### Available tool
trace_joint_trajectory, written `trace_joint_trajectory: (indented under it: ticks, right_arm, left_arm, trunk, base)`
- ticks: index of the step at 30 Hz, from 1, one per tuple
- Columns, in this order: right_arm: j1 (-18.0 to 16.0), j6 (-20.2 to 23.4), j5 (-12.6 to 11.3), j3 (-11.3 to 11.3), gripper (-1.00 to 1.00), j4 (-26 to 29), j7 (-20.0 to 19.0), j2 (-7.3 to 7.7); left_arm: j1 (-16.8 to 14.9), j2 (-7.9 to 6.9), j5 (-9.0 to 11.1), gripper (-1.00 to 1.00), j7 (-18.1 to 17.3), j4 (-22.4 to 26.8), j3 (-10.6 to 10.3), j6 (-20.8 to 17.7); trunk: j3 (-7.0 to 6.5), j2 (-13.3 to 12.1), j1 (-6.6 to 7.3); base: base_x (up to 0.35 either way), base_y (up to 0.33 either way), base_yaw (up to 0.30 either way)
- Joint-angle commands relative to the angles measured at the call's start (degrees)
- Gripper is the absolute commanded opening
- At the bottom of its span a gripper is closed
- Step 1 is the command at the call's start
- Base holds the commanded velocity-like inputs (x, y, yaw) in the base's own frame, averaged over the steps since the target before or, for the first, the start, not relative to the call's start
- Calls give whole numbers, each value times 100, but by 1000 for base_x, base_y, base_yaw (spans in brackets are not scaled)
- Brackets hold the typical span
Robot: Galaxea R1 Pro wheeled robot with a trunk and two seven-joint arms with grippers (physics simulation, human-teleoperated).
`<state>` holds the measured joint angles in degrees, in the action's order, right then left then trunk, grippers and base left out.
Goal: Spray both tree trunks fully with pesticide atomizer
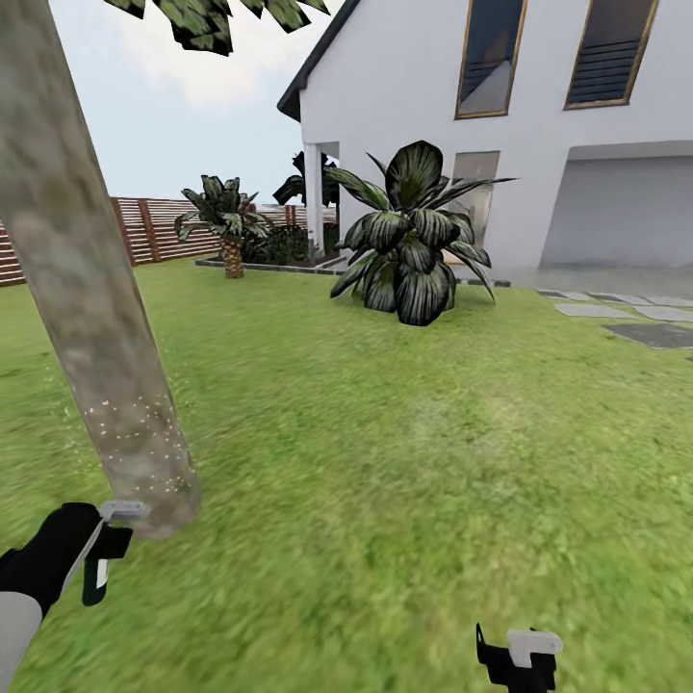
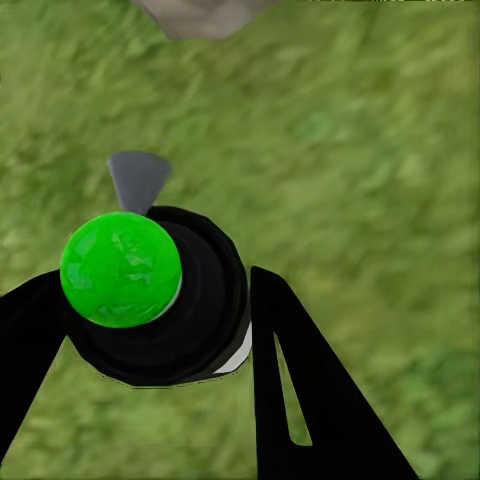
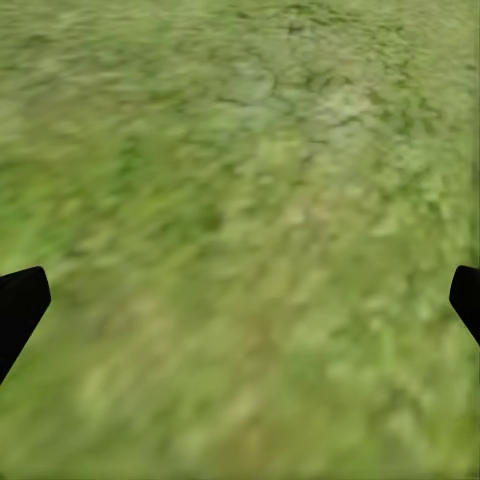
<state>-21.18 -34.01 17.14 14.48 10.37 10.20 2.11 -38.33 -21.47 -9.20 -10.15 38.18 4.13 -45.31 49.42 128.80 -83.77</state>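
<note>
Gripping the atomizer [image 2: 150,300], the left gripper [image 2: 150,330] pinches it just beside the trunk [image 1: 87,318], where white specks [image 1: 135,428] dot the bark. The right gripper [image 3: 240,300] hangs spread over grass [image 3: 240,180].

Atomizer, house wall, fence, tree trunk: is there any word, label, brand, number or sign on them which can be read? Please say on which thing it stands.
None: no readable text in any view.
The atomizer in the left gripper has a plain green cap and black body, no label.
The tree trunk has only white specks.
House wall and fence are plain.
</note>
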Motion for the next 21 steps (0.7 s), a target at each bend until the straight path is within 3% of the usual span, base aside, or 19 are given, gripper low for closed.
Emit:
trace_joint_trajectory:
  ticks: [1, 3, 7, 9, 10, 13, 15, 21]
  right_arm:
    - [0, -1, 0, -1, 100, 1, 0, 0]
    - [0, -3, 0, 1, 100, 2, 0, 0]
    - [0, 0, 0, 2, 100, 0, 0, 0]
    - [0, 0, 0, 1, 100, 0, 0, 0]
    - [0, 0, 0, -1, 100, 0, 0, 0]
    - [0, -1, 0, -1, 100, 0, 0, 0]
    - [0, 0, 0, -4, 100, 0, 0, 0]
    - [0, 0, 0, -5, 100, 0, 0, 0]
  left_arm:
    - [0, -5, -8, -100, 2, -66, 0, 74]
    - [3, -37, -10, -100, 3, -204, 47, 145]
    - [4, -255, -5, -100, -3, -297, 420, 195]
    - [3, -277, -8, -100, -4, -298, 488, 203]
    - [5, -265, -1, -100, -5, -303, 499, 204]
    - [6, -5, -13, -100, -5, -296, 511, 212]
    - [7, 72, -17, -100, -5, -279, 512, 214]
    - [9, 28, -23, -100, -5, -313, 555, 215]
  trunk:
    - [0, 0, 0]
    - [0, 0, 0]
    - [0, 0, 0]
    - [0, 0, 0]
    - [0, 0, 0]
    - [0, 0, 0]
    - [0, 0, 0]
    - [0, 0, 0]
  base:
    - [0, -8, 0]
    - [0, -4, 0]
    - [0, 0, 0]
    - [0, 0, 0]
    - [0, 0, 0]
    - [63, 20, 0]
    - [249, 118, 0]
    - [268, 194, 0]
